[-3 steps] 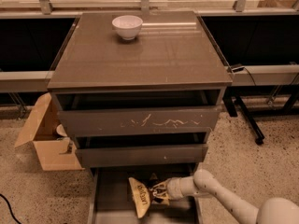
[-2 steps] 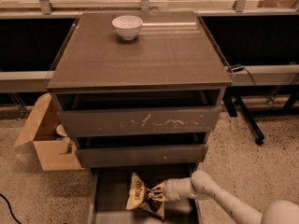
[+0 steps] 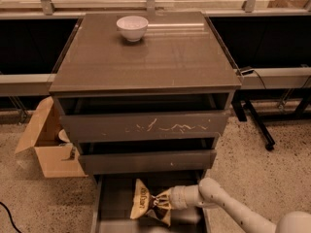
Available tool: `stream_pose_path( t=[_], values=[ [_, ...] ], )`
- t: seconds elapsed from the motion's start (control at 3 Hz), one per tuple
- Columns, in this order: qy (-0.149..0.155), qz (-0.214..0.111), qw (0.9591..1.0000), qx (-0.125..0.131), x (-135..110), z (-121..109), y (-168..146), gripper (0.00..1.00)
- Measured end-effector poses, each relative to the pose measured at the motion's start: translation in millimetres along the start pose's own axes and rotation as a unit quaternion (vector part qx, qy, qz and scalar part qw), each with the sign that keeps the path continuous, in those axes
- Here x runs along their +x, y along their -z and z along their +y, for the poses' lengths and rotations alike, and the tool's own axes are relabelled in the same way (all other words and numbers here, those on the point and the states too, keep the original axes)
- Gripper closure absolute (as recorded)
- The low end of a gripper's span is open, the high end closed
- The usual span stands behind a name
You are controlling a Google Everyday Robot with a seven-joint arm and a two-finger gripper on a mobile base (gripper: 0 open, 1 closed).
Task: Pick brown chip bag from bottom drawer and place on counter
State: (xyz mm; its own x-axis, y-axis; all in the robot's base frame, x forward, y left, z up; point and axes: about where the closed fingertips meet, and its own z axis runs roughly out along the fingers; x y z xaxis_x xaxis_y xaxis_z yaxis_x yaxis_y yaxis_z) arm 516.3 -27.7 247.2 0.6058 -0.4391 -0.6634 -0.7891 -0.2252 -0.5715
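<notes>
**One crinkled bag, pinched at its middle inside the lowest drawer**

The small crinkled dark-brown chip bag with a tan end point(image 3: 142, 204) sits tilted over the floor of the shallow grey-brown bottom drawer point(image 3: 116, 194). That drawer is pulled out beneath the plain-front middle drawer point(image 3: 146, 161) and the scratched-front drawer point(image 3: 146, 126). The robot's pale two-finger claw point(image 3: 156, 207) reaches in from the right and is pressed together on the bag's dark middle. The tan end points up and to the left.

Judging by its creased film skin, the bag is light, soft and somewhat slippery. Its contents are probably fragile, so a hard squeeze on the belly would likely crush them. The sealed end or a folded edge offers the safer hold, since film there bunches in the grip instead of sliding. A limp bag may swing, or catch the middle drawer's front, on the way up to the glossy grey-brown square worktop point(image 3: 146, 64), where a small white bowl point(image 3: 132, 27) stands near the rear edge.
</notes>
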Motion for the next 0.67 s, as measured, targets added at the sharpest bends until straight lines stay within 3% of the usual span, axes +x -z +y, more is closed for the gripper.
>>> stream_pose_path(
  t=[0.67],
  values=[
    [0.013, 0.006, 0.9999, 0.005, 0.5, -4.3, -0.7, 1.0]
  ],
)
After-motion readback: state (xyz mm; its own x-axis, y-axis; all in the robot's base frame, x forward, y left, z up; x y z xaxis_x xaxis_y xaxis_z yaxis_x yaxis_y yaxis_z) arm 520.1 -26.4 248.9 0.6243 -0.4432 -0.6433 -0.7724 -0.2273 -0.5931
